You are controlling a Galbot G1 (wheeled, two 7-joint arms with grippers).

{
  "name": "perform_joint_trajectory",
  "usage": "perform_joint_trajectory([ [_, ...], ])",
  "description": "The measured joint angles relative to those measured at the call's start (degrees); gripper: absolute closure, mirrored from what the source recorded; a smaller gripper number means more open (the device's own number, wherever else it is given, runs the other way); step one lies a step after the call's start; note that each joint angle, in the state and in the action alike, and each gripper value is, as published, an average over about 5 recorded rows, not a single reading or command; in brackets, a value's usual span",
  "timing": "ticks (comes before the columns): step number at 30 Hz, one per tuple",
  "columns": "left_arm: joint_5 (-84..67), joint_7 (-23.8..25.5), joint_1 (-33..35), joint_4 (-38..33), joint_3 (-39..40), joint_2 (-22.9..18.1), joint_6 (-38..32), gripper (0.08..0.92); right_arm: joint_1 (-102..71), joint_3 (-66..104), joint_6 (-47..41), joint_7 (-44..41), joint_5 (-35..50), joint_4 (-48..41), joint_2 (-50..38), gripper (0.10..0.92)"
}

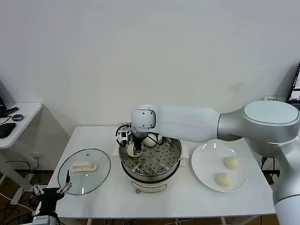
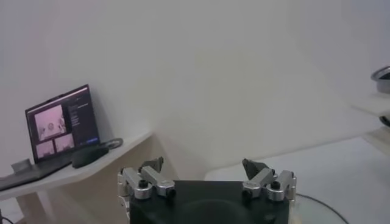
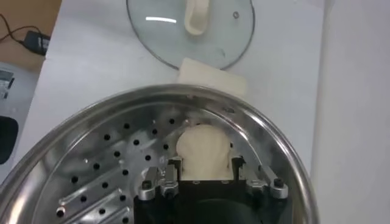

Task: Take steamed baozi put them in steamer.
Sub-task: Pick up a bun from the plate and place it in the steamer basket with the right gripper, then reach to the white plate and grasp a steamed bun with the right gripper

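White wall behind, white table (image 1: 93, 140) across the lower half of the head view. At centre sits the steamer (image 1: 151, 165), with the right gripper (image 1: 135, 151) reaching down into its left side, fingers either side of a steamed baozi (image 1: 131, 150). A second baozi (image 1: 150, 140) lies at the back of the tray. At right, the white plate (image 1: 206, 164) carries two more baozi (image 1: 231, 162) (image 1: 222, 179). Lower left, the glass lid (image 1: 84, 171) lies flat, and the left gripper (image 1: 50, 190) hangs at the table's front edge, fingers spread.

Left wrist view: left gripper (image 2: 207, 176) spread wide on nothing; a laptop (image 2: 60, 125) glows on a side desk at left, its writing too small to read.

Right wrist view: right gripper (image 3: 206, 173) low in the steamer (image 3: 91, 122), fingers flanking the baozi (image 3: 202, 149) on the perforated tray; whether they pinch it I cannot tell. Glass lid (image 3: 190, 27) at top.
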Motion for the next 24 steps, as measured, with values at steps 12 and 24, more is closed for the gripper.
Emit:
perform_joint_trajectory([
  [12, -0.1, 0.2, -0.5, -0.1, 0.4, 0.3, 0.1, 0.177, 6.0, 0.8, 0.3, -6.0, -0.7, 5.7, -6.5, 0.203],
  [24, -0.2, 0.4, -0.6, 0.2, 1.2, 0.8, 0.0, 0.177, 12.5, -0.8, 9.8, -20.7, -11.3, 17.6, -28.3, 0.203],
])
